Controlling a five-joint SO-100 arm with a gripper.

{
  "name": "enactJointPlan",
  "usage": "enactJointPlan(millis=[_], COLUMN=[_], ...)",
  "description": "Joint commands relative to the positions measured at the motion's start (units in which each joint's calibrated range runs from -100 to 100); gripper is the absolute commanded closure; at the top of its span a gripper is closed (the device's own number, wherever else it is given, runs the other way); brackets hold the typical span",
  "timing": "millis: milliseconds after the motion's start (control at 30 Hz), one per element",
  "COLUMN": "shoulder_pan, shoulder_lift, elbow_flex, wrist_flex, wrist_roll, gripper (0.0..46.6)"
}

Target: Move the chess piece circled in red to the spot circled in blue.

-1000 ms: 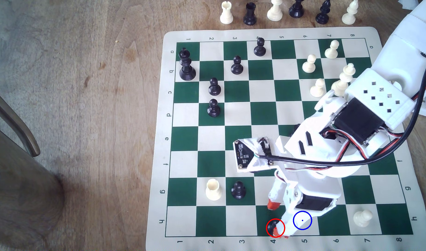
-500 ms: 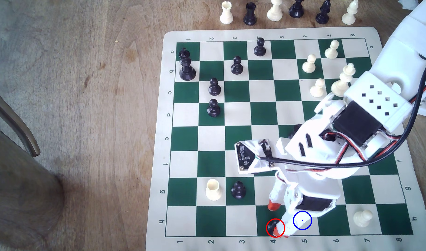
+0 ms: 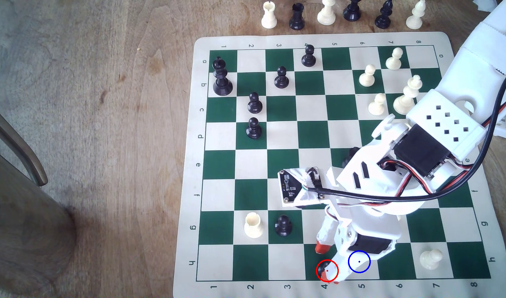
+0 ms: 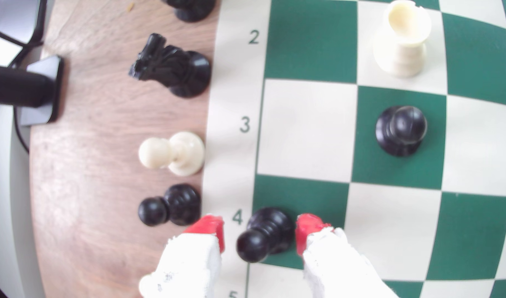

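Now the tool (image 4: 260,232) has dropped closer around the black pawn (image 4: 264,233).

Worn wooden tabletop (image 3: 102,143), dark chair (image 3: 16,172)

Chess mat (image 3: 317,38) border carries printed coordinates. Exterior view: digits 1 to 8 along far and near edges, letters a to h down both side edges, some turned sideways or upside down. Wrist view: green digits 2, 3, 4 and part of a 5 on the cream border (image 4: 234,86). No brand or other text legible.
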Motion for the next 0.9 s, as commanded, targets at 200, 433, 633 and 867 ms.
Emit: enactJointPlan(millis=[200, 433, 633, 867], shoulder_pan=[-1.1, -0.9, -0.7, -0.9], shoulder_lift=[-2.3, -2.4, -2.4, -2.2], elbow_flex=[0.4, 0.2, 0.1, 0.4], wrist_flex=[-0.6, -1.8, -2.0, -2.1], wrist_roll=[-0.3, -0.5, -0.5, -0.1], gripper=[35.2, 35.2, 35.2, 42.0])
